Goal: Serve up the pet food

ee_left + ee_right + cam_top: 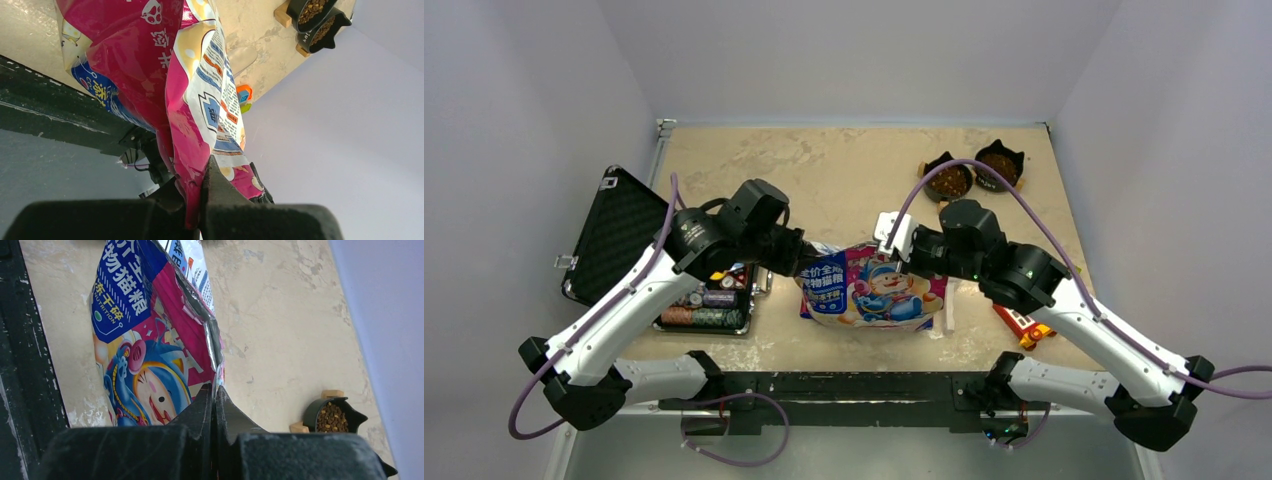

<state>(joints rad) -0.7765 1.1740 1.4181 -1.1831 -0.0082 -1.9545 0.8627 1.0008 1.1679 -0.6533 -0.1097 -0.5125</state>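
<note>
While the bag is held by both tools, serving looks well advanced; only pressing the bag shut and releasing it seems left. Left of the bag, an open case of chips narrows the room. The left tool pinches the bag's left edge; the right tool pinches its top edge near the middle. Behind and right of the bag, pet food already fills two bowls, bare counter between. A toy lies close right of the bag.

Both arms bend inward, left hand and right hand pinched shut.
</note>
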